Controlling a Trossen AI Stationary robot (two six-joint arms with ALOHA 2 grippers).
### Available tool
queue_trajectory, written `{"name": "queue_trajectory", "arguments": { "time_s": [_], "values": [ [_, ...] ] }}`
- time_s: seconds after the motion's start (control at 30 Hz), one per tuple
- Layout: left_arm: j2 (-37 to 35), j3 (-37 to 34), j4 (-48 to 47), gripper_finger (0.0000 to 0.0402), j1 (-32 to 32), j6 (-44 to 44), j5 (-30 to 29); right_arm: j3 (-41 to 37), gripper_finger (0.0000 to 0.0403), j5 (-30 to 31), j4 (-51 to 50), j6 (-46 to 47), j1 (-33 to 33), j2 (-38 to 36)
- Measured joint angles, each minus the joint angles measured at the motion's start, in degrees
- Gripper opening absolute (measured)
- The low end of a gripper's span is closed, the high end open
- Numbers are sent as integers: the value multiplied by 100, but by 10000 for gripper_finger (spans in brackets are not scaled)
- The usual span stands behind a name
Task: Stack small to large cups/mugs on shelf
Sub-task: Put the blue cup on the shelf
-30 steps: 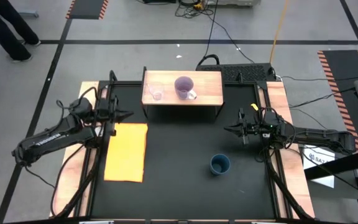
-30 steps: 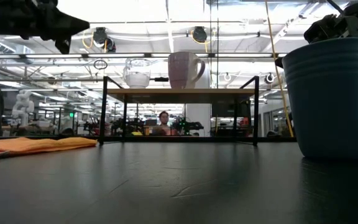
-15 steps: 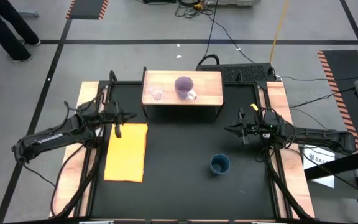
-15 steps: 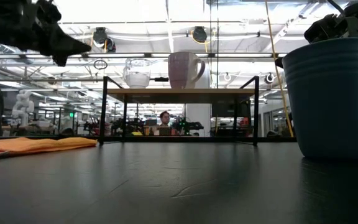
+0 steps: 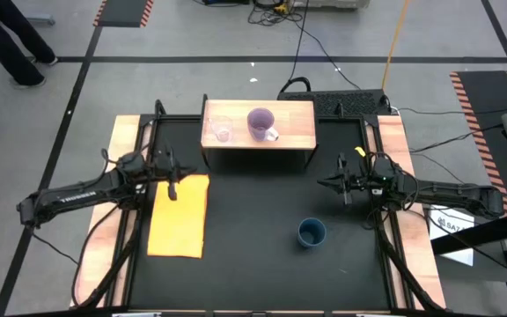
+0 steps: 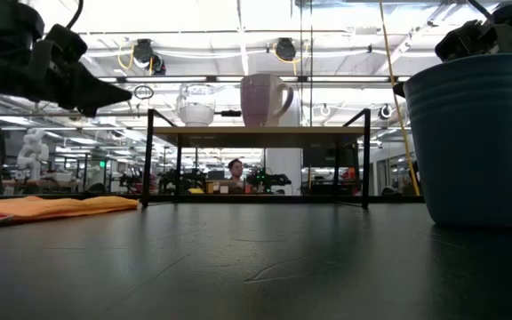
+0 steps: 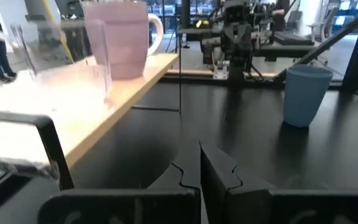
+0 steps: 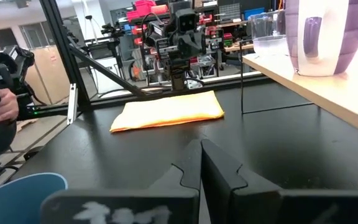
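Left gripper (image 5: 172, 182), fingers together and empty, is swinging inward over the mat (image 5: 179, 214); teal cup (image 5: 312, 232) is awaiting pickup for the shelf (image 5: 294, 130)

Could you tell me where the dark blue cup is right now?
In the high view the dark blue cup stands on the black table, on its right half, well in front of the shelf and near the right gripper.

In the low view the dark teal-blue cup (image 6: 469, 138) is close to the right edge. In the left wrist view the glass cup (image 7: 58, 53) is blurred. The person (image 6: 235, 171) under the shelf (image 6: 256, 135) is too small to tell.
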Motion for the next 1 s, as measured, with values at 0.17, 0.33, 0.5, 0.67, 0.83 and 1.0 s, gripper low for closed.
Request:
{"name": "queue_trajectory", "arguments": {
  "time_s": [0.17,0.33,0.5,0.67,0.83,1.0],
  "values": [
    [0,-184,-2,0,0,86,-63,1,0,2,0,-90,-1,0],
    [0,-330,-20,0,2,247,-85,-1,0,-16,45,-148,-1,0],
    [0,-330,-25,0,7,235,-16,8,0,-289,228,-289,0,0],
    [0,-330,-47,0,7,230,39,225,0,-746,336,-297,1,-2],
    [0,-330,-45,0,7,227,167,555,0,-1073,180,-161,1,-1],
    [0,-328,-33,0,7,219,168,915,0,-1079,-325,-149,1,0]
  ]
}}
